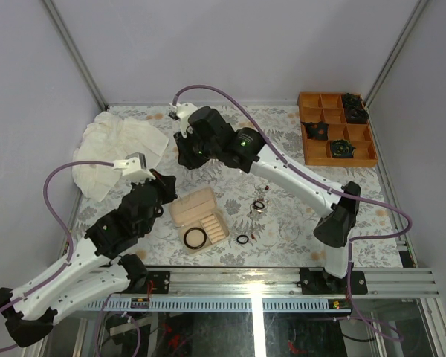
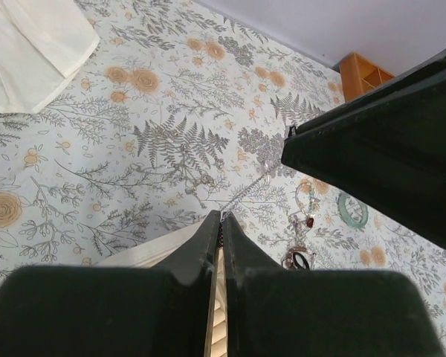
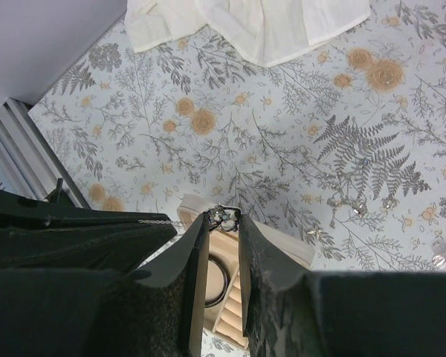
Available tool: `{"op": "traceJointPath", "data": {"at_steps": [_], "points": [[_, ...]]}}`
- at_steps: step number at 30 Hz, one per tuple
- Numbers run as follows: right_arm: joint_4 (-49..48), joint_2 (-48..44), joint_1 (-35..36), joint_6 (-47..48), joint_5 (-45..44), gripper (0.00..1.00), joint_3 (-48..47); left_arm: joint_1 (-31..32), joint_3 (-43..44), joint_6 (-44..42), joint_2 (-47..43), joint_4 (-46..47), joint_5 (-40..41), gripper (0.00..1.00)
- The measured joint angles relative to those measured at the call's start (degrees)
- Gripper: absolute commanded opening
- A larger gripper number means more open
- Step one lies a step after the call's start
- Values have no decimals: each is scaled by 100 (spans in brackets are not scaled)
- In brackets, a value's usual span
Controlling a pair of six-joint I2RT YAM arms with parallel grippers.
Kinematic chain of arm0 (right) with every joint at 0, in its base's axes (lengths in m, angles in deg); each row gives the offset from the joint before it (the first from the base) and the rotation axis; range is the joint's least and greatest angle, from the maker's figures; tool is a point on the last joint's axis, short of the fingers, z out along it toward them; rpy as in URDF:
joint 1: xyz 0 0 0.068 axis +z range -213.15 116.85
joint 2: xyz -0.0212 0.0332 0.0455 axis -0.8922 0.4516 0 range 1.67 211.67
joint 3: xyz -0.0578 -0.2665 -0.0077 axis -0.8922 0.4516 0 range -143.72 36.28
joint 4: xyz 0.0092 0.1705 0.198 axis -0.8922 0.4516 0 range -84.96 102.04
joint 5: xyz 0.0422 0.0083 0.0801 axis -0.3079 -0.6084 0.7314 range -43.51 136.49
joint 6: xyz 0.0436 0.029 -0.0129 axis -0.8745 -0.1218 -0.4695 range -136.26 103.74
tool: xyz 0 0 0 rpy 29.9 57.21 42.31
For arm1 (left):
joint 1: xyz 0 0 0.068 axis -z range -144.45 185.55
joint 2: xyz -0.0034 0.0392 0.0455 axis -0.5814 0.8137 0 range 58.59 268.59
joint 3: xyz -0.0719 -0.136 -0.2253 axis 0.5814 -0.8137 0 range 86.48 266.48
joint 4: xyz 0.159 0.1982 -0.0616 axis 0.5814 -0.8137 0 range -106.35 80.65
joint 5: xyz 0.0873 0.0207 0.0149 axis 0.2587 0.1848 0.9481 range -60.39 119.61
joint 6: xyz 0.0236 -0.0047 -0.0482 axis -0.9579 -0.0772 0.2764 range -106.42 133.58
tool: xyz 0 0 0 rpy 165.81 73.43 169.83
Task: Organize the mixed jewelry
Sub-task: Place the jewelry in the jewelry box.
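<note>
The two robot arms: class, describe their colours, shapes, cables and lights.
Both the left arm and right arm have smooth white links joined by bulky black joints. A purple cable loops from each wrist towards its base. Small green lights glow on the right arm's joints. The fingers are matte black wedges tapering to narrow tips.

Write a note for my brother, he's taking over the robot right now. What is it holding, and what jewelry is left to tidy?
The left end effector is shut on a thin chain.
The right end effector is shut on a small silvery piece.
Done: one black ring lies in the box.
Left on the table: a second black ring, a tangled pile, a teal bracelet and loose silvery bits.
</note>
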Motion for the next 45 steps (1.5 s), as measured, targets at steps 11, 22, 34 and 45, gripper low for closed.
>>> {"op": "traceJointPath", "data": {"at_steps": [11, 22, 34, 45], "points": [[170, 2, 0, 61, -52, 17, -468, 0, 68, -168, 68, 4, 48, 0], [177, 52, 0, 107, -92, 17, -699, 0, 68, -273, 149, 31, 120, 1], [164, 55, 0, 103, -92, 17, -525, 0, 68, -284, 138, 35, 160, 0], [166, 55, 0, 101, -92, 17, -505, 0, 70, -313, 24, 61, 151, 0]]}}
